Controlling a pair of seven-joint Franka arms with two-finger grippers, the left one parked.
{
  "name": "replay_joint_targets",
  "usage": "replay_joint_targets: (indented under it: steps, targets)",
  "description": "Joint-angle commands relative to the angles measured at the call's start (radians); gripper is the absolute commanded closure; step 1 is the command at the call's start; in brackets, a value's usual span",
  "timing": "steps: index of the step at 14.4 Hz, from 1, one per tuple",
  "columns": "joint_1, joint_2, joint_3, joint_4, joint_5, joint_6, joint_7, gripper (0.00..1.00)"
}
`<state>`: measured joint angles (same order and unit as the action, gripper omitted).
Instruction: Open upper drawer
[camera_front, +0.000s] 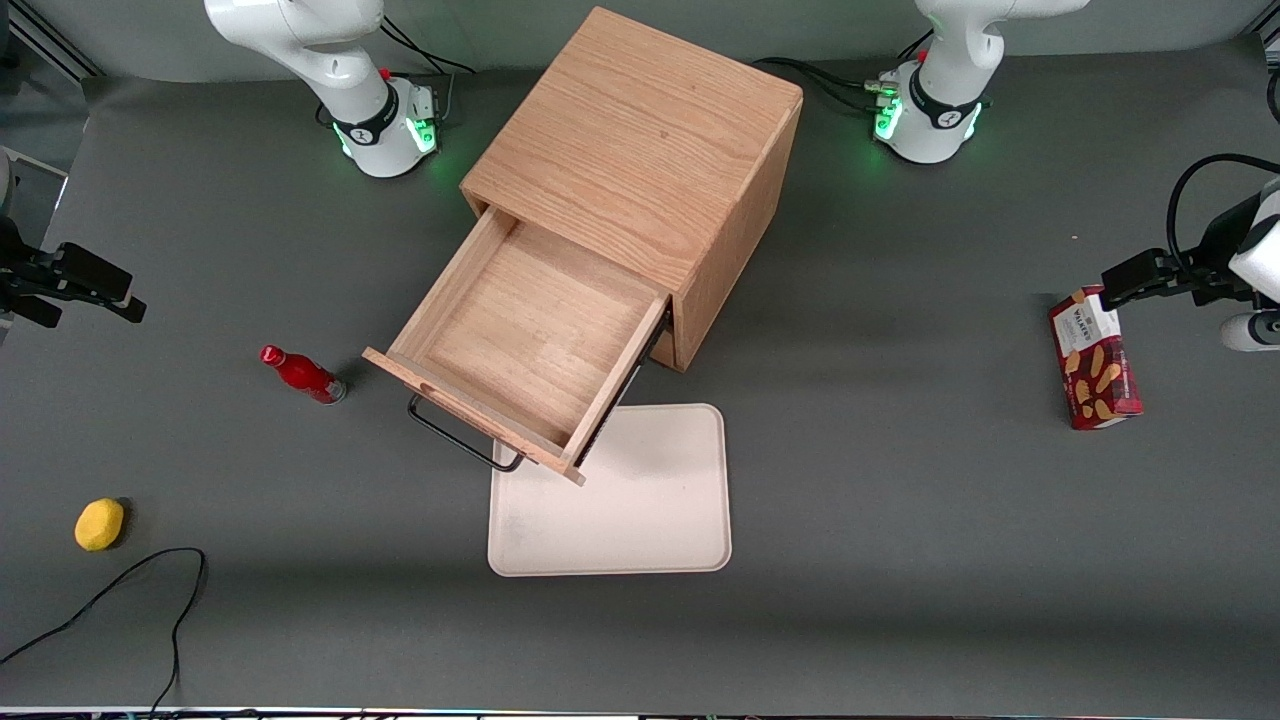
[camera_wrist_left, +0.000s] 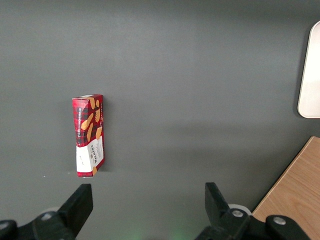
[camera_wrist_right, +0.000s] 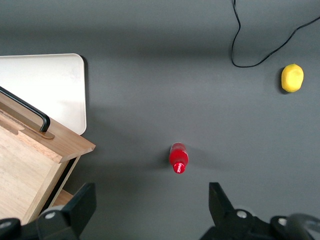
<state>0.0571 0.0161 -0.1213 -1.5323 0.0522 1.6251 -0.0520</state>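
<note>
Tool (camera_wrist_right: 150, 210) hangs open, gripping nothing, above the table (camera_front: 900, 560) near the red bottle (camera_front: 303, 375); the upper drawer (camera_front: 520, 345) juts fully out, so a careless swing could clip its handle (camera_front: 460, 438).

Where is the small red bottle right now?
The small red bottle lies on the grey table beside the pulled-out light-oak upper drawer, toward the working arm's end; the open gripper hangs above it.

Upper drawer (camera_front: 525, 345) pulled out above tray (camera_front: 640, 510); pincer (camera_front: 85, 285) wide, well apart.
</note>
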Motion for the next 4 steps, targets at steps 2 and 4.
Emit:
replay_joint_targets:
  steps: [2, 4]
  targets:
    - [-0.017, -0.019, 0.019, -0.019, -0.017, 0.001, 0.017, 0.0]
    - [-0.017, -0.019, 0.019, -0.019, -0.017, -0.001, 0.014, 0.0]
